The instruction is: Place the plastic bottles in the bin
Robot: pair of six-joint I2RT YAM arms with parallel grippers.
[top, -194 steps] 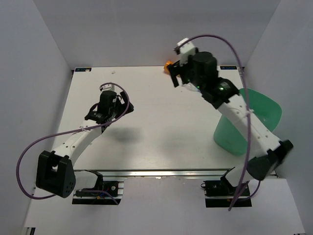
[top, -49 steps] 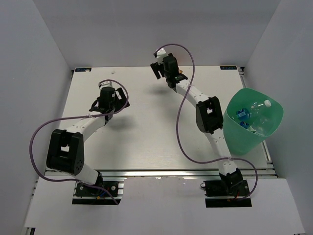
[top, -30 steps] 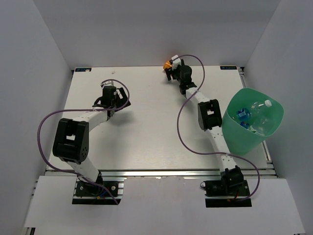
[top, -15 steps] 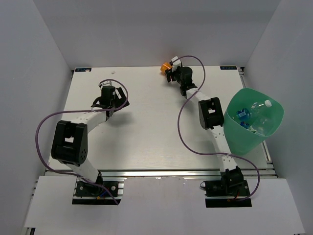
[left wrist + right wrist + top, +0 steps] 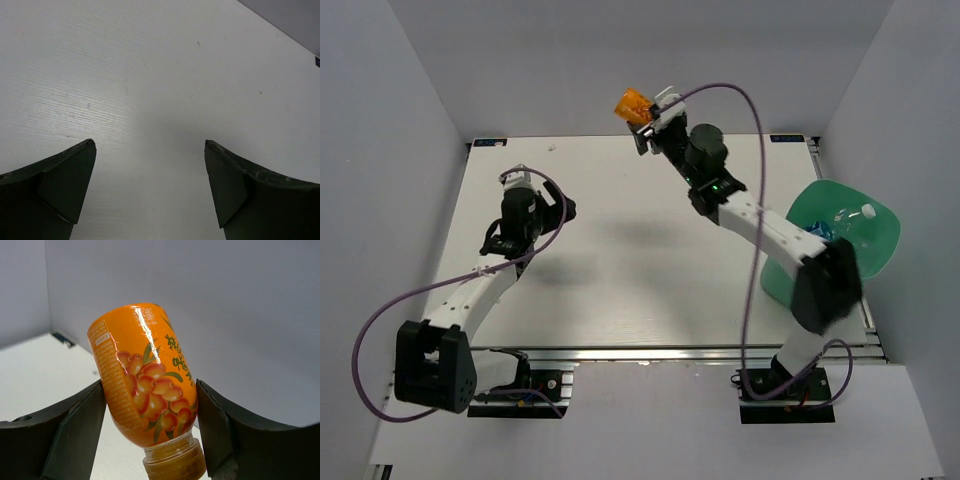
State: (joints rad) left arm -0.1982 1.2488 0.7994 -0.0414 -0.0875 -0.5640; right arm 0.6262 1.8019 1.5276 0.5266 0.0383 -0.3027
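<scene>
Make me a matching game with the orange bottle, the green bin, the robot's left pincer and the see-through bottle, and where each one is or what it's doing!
Things:
1. stubby orange plastic bottle
2. left pincer
3. translucent green plastic bin
4. clear plastic bottle with a white cap

Places or states:
A. lying inside the bin
B. open, holding nothing
C. gripped in the right pincer
D. at the right edge of the white table

Pairs: 1-C, 2-B, 3-D, 4-A
</scene>
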